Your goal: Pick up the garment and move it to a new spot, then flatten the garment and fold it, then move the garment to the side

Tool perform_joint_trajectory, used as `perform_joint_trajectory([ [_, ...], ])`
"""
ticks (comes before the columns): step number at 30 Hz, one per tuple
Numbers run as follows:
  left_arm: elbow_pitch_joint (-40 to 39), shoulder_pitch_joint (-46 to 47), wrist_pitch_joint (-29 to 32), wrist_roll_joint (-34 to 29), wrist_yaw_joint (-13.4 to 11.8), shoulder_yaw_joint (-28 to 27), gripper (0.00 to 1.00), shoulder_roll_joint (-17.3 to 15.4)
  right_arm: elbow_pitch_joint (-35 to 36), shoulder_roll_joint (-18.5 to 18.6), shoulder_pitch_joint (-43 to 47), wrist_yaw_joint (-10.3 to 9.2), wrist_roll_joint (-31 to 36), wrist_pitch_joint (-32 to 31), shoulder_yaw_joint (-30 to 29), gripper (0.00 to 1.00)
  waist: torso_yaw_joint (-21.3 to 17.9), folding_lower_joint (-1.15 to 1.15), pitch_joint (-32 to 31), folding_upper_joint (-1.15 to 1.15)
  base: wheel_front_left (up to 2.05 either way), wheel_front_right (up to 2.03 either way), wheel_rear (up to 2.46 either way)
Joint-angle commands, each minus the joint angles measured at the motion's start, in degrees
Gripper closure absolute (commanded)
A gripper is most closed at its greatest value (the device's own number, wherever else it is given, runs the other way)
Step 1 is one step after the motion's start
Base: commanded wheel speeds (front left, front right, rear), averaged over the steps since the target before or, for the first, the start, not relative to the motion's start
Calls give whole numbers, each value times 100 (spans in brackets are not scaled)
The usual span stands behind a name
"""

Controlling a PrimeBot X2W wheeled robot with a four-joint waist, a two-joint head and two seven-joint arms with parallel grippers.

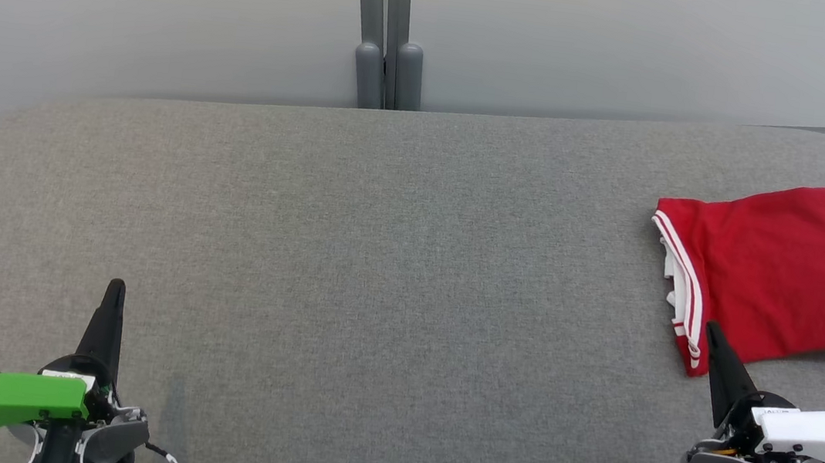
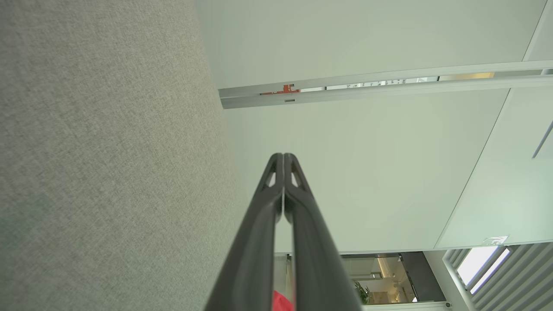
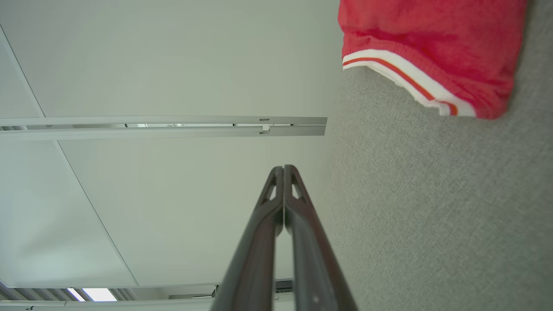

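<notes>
- The left gripper (image 1: 114,292) is at the lower left of the head view, over the grey fabric-covered table (image 1: 376,274). Its two dark fingers are pressed together with nothing between them (the left wrist view shows the tips meeting (image 2: 284,156)).
- Behind the table's far edge, near the middle, a grey post (image 1: 388,35) stands between pale wall panels (image 1: 135,6).
- The right gripper (image 1: 712,332) is at the lower right. Its jaws are likewise together and empty, as the right wrist view shows (image 3: 284,168). Its tip points at the garment's near left corner without touching it.
- The garment (image 1: 789,263) lies folded into a compact red rectangle at the table's far right, with the white, red-striped sleeve edging along its left side (image 3: 432,30).
</notes>
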State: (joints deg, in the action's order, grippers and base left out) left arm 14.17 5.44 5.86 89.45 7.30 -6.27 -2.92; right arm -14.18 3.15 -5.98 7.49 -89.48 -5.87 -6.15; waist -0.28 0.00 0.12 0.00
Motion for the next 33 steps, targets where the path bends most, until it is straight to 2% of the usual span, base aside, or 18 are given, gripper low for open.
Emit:
perform_joint_trajectory([
  [1,-19,110,31,122,30,-31,100,1,30,-4,-40,0,-114,-32,-26,100,6,0,1,0,0,0,0],
  [7,-15,126,93,327,33,-42,100,5,27,-35,-37,0,-322,-91,-62,100,28,0,5,0,0,0,0],
  [33,-16,113,90,297,29,-37,100,4,26,-30,-36,0,-303,-93,-59,100,29,0,5,0,0,0,0],
])
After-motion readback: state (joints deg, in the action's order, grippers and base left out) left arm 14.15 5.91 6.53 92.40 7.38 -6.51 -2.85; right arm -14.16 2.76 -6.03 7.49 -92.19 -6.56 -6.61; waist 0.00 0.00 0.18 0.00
